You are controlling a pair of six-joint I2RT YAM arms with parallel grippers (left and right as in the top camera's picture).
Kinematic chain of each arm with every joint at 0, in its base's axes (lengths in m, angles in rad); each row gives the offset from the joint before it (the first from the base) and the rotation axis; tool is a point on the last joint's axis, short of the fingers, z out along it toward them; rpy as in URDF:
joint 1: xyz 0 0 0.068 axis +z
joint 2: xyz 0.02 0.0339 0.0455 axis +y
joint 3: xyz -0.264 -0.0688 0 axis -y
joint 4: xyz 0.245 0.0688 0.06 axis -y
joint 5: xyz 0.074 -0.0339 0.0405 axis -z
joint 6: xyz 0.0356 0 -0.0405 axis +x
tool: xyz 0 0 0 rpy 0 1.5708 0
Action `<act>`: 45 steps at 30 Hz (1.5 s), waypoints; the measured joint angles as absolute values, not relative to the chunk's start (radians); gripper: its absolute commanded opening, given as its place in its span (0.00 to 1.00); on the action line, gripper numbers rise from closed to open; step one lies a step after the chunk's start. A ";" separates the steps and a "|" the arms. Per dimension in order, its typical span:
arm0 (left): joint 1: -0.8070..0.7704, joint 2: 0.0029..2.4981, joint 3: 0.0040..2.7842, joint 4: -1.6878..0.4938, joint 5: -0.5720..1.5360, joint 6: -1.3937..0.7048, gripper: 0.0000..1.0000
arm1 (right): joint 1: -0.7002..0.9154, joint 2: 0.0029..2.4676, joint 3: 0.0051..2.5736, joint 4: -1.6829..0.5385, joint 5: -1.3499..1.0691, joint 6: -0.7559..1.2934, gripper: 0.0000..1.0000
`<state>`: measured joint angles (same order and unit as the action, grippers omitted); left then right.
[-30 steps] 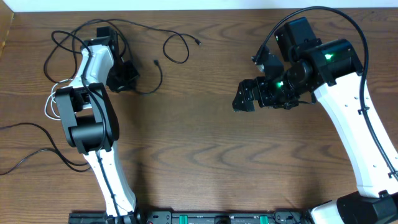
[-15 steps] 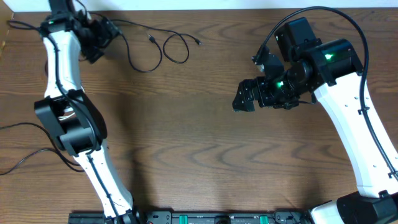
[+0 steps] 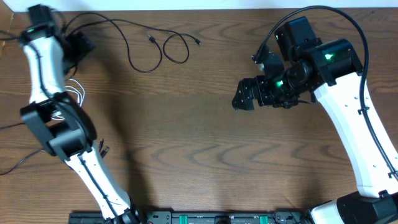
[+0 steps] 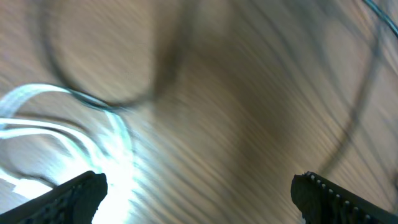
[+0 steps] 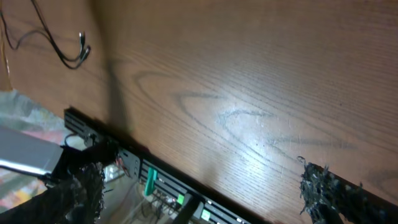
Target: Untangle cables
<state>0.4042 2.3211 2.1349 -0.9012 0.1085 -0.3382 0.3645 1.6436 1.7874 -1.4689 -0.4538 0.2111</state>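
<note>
A thin black cable (image 3: 134, 59) lies spread along the table's far edge, with loops and small plugs near the middle (image 3: 152, 39). A thin white cable (image 3: 76, 93) lies coiled beside the left arm. My left gripper (image 3: 79, 45) is at the far left corner, open and empty. Its wrist view is motion-blurred: the jaws (image 4: 199, 190) are wide apart over bare wood, with the white cable (image 4: 93, 134) at the left and a black loop (image 4: 99, 99) above it. My right gripper (image 3: 242, 99) hovers right of centre, open and empty, with its jaws (image 5: 202, 186) over bare wood.
A black cord (image 3: 25, 158) trails off the left edge, with a small plug (image 3: 102, 149) near the left arm's base. The right wrist view shows a black cable end (image 5: 71, 56) at top left and the table's front rail (image 5: 155, 180).
My left arm has swung from near the cable loops up and left to the far left corner. The black cable now lies stretched out, and the white cable shows beside the arm. Right arm unmoved.
</note>
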 measured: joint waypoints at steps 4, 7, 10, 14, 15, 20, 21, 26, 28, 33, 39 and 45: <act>0.499 2.321 2.135 -0.870 0.092 -0.339 1.00 | 0.364 1.643 1.787 -1.459 -0.436 0.239 0.99; 0.559 2.321 2.135 -0.831 0.066 -0.329 0.99 | 0.364 1.643 1.787 -1.451 -0.424 0.253 0.99; 0.596 2.321 2.135 -0.794 0.042 -0.286 1.00 | 0.364 1.644 1.787 -1.439 -0.418 0.260 0.99; 0.607 2.321 2.120 -0.726 0.023 -0.230 0.95 | 0.364 1.643 1.787 -1.421 -0.414 0.268 0.99; 0.606 2.321 2.113 -0.710 0.023 -0.221 0.94 | 0.364 1.644 1.787 -1.417 -0.413 0.271 0.99; 0.596 2.321 2.057 -0.657 0.020 -0.201 0.93 | 0.364 1.643 1.787 -1.411 -0.410 0.285 0.99; 0.595 2.325 2.051 -0.656 0.020 -0.201 0.93 | 0.364 1.643 1.787 -1.411 -0.410 0.286 0.99; 0.594 2.374 2.050 -0.649 0.020 -0.197 0.88 | 0.364 1.643 1.787 -1.409 -0.404 0.289 0.99; 0.594 2.402 2.050 -0.646 0.020 -0.192 0.80 | 0.364 1.643 1.787 -1.409 -0.403 0.289 0.99; 0.594 2.446 2.046 -0.627 0.020 -0.183 0.75 | 0.364 1.643 1.787 -1.408 -0.402 0.289 0.99; 0.594 2.452 2.046 -0.619 0.020 -0.182 0.50 | 0.364 1.643 1.787 -1.405 -0.402 0.289 0.99; 0.594 2.452 2.046 -0.616 0.020 -0.180 0.34 | 0.364 1.643 1.787 -1.396 -0.402 0.289 0.99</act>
<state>0.5941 2.4523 2.0460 -0.6155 0.0204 -0.1802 0.3645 1.6432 1.7874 -1.3960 -0.4023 0.2893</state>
